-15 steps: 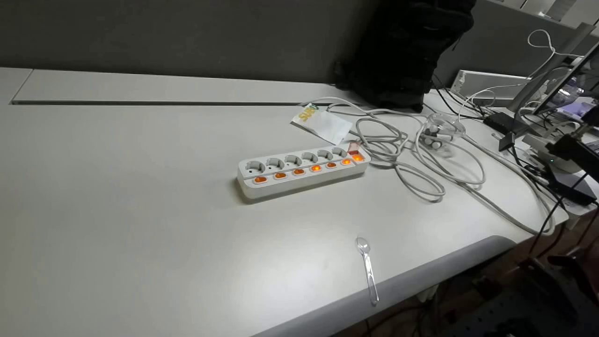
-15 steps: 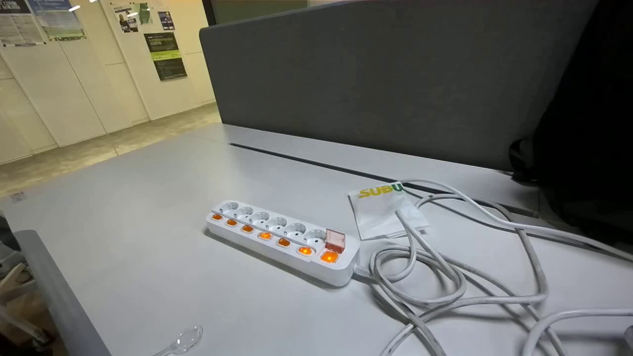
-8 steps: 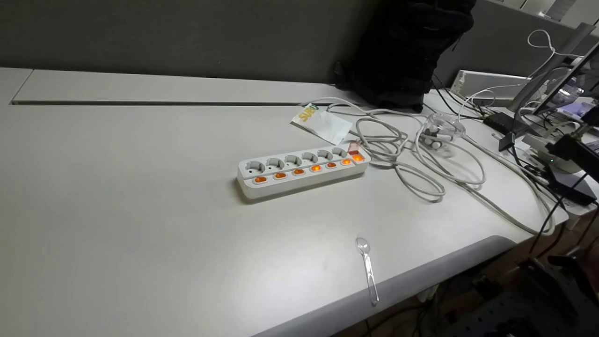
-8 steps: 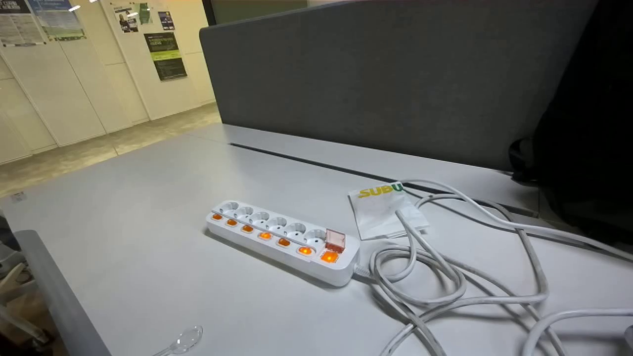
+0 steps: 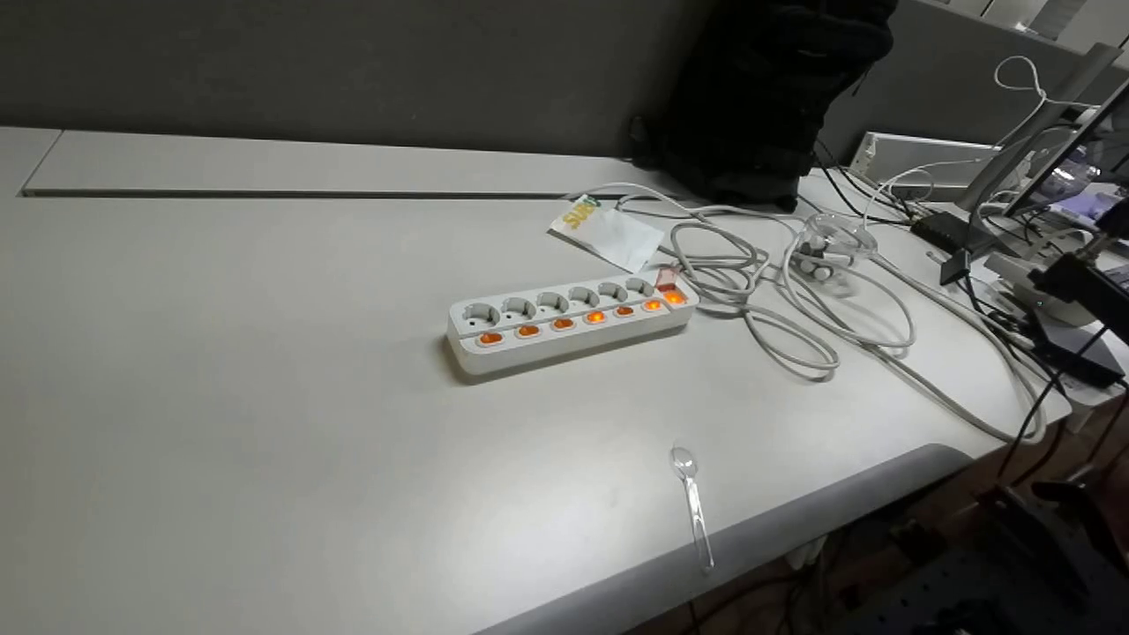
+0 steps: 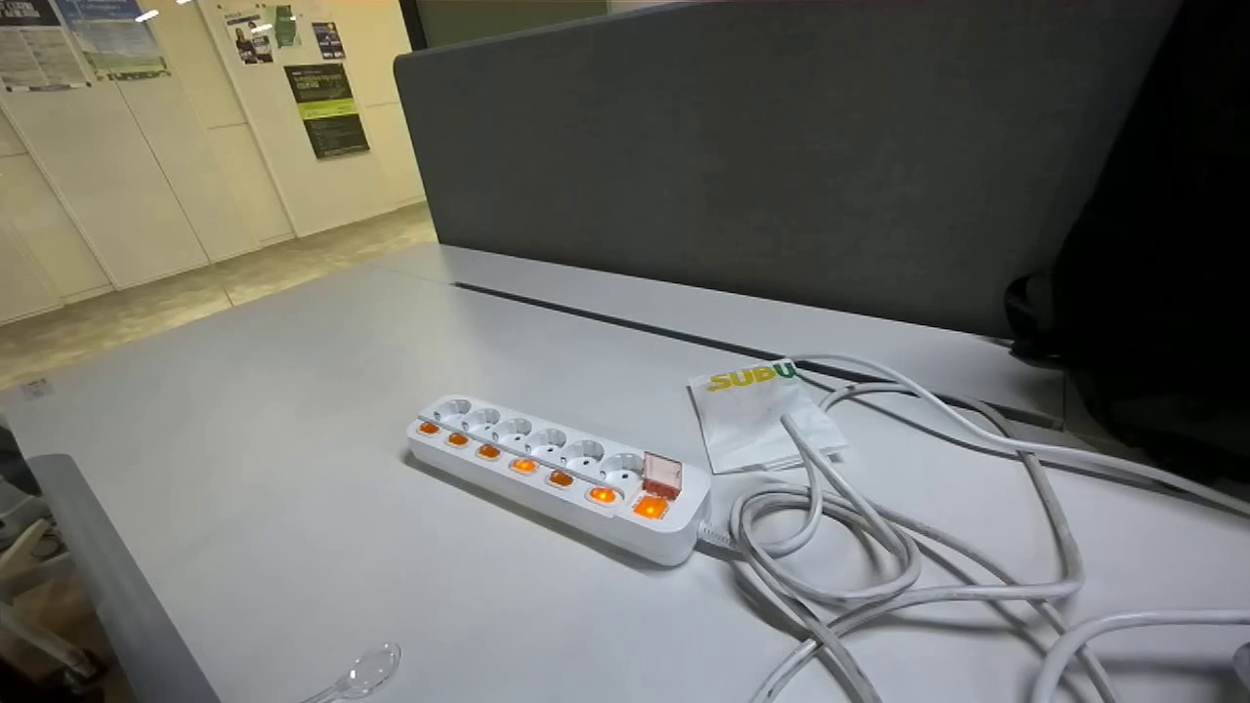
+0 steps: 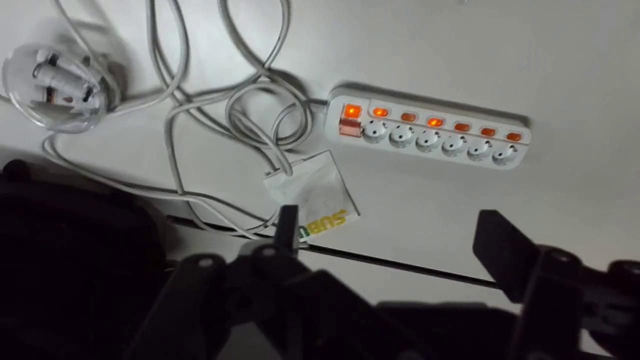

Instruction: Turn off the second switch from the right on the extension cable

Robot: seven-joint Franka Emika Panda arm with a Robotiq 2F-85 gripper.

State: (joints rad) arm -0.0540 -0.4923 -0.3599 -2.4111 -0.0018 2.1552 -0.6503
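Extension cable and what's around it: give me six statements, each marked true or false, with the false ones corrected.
1. Three orange switches on the extension cable are lit. True.
2. The extension cable has four sockets. False: six sockets show.
3. The fingers are shut. False: the fingers stand apart.
4. The white paper bears yellow and green lettering. True.
5. The handle of the clear spoon reaches onto the grey table edge. True.
6. The backpack is red. False: the backpack is black.

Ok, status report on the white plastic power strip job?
Black two-finger gripper open, empty. Power strip: three orange switches lit, four unlit. Coiled grey cable by one end, nothing covering switches.
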